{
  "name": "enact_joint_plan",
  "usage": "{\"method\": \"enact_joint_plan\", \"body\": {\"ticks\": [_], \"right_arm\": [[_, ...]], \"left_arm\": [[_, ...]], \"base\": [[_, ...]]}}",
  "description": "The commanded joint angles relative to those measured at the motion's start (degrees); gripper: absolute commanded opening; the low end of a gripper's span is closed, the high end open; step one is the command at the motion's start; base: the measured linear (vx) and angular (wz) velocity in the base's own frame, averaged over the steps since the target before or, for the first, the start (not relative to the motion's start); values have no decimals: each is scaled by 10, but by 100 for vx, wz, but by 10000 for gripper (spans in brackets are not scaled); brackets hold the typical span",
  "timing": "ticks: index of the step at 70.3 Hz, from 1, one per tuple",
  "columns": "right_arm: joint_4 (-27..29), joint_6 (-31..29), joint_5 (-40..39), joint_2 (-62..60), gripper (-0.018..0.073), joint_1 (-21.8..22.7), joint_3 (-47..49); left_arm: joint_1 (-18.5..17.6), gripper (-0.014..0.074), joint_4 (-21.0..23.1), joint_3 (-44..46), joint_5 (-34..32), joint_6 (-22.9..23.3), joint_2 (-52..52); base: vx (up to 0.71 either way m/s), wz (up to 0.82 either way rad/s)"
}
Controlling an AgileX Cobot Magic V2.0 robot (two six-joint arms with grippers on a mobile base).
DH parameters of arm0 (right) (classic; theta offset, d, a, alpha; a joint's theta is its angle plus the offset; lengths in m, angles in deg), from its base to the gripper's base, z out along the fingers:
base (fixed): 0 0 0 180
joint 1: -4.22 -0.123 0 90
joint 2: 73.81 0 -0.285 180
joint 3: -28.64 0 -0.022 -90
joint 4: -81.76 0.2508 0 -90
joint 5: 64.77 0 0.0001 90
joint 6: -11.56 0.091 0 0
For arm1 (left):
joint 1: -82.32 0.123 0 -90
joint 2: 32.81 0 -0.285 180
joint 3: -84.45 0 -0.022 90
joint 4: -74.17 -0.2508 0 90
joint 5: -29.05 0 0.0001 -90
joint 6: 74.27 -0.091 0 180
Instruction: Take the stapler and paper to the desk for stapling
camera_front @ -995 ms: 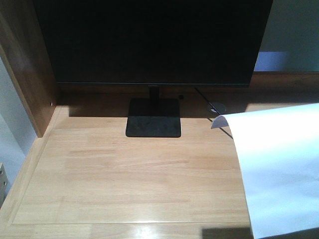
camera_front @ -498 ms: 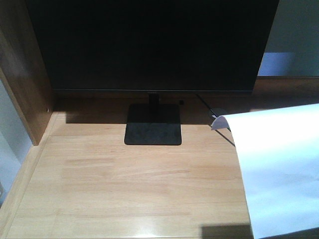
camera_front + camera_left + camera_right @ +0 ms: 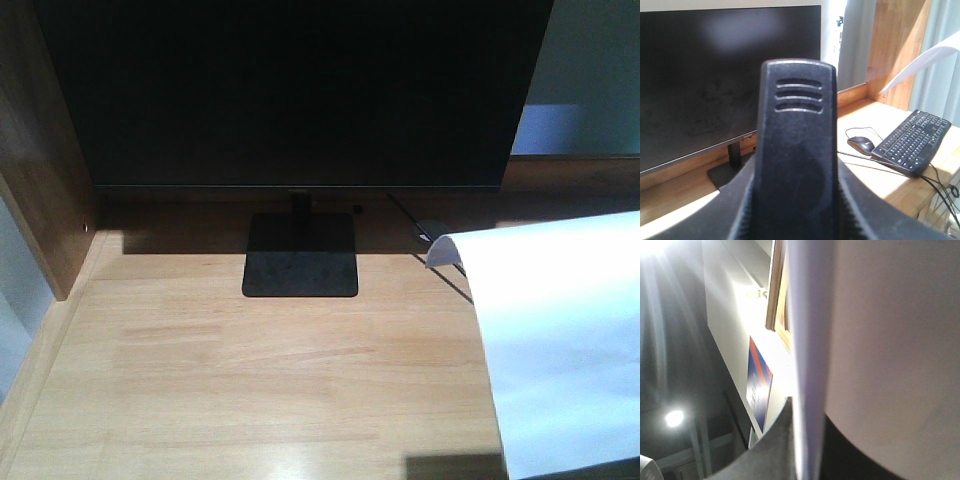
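Left pincer (image 3: 800, 217) — stapler (image 3: 797, 135); right pincer (image 3: 807, 452) — paper (image 3: 880, 330).

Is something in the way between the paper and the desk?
Yes, maybe. The left wrist view shows a keyboard and mouse on the desk beneath the paper. The bare wood before the monitor stand looks free.

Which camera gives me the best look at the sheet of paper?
Exterior front-facing: the paper shows as a broad white sheet at the right over the desk, one corner curled. The left wrist view catches only a tip of it, upper right. The right wrist view is so close that it fills most of the frame, blurred.
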Motion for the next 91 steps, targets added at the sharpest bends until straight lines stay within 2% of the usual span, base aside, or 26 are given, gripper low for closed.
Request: {"method": "enact_joint_plan", "body": {"ticks": [1,91], "right_arm": [[6,-4,-24,5,-7,4,14],[6,-4,-23,5,-7,4,14]], "left_arm": [[-3,-6,10,12,-67,1,9],[-3,-6,10,12,-67,1,9]], "base": [[0,0],[0,0]]}}
